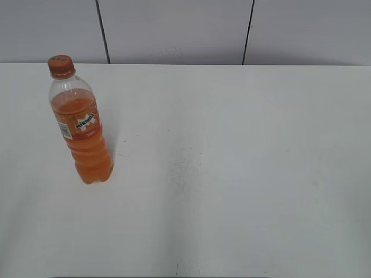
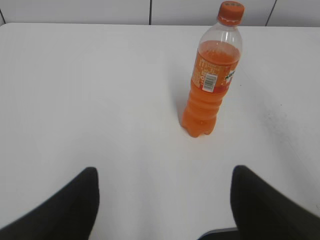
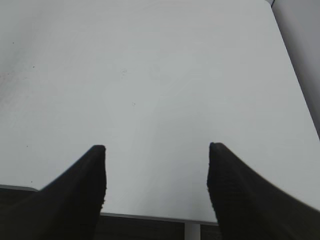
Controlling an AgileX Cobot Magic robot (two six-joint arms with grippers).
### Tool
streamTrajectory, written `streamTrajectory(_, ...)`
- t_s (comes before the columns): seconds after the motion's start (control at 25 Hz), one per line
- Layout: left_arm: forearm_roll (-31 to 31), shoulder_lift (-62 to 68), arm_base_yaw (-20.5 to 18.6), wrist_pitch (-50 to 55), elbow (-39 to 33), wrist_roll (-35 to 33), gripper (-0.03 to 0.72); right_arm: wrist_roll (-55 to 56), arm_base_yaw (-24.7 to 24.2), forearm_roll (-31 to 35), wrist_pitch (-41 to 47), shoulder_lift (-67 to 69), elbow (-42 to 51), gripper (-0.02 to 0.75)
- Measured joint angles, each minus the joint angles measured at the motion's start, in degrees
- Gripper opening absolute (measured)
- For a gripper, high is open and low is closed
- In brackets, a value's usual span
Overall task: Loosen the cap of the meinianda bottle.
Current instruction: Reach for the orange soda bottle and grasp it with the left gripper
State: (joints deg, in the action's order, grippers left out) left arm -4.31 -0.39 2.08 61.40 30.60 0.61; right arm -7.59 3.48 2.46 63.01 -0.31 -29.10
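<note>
Left hand [image 2: 162, 182] stood wide open in its wrist view, two dark fingers [image 2: 75, 200] rising from the lower left and lower right of the frame with bare white worktop [image 2: 90, 90] between them. Nothing was held. The meinianda bottle [image 2: 207, 87] stood upright in the upper right of that frame, well apart from the fingertips and beyond the right finger, its barcode panel facing the camera. The cap [image 2: 231, 12] sat on the neck at the top edge of the frame.

In the exterior view neither hand appeared. The bottle [image 1: 81, 130] occupied the left side of the frame, upright on the worktop [image 1: 232, 174], with orange drink filling it to just below the shoulder and the clear upper part showing above. The wrap label faced forward with its logo visible. The cap [image 1: 61, 65] was seated on the bottle, near the upper left, just below the line where the worktop met the grey panelled wall [image 1: 174, 29]. A faint shadow fell to the right of the bottle's base.

Right hand [image 3: 156, 150] was likewise spread wide and empty in its wrist view, dark fingers [image 3: 80, 190] at lower left and lower right. Only plain white worktop [image 3: 150, 75] lay ahead of it, the near edge crossing the bottom of the frame and the far right corner at upper right. The bottle did not show in this view.
</note>
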Motion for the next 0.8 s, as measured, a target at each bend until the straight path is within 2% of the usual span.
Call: streamTrajectory(0.8, 0.00, 0.00, 0.00, 0.00, 0.00, 0.00, 0.499, 0.00, 0.00, 0.00, 0.00, 0.00, 0.00, 0.480)
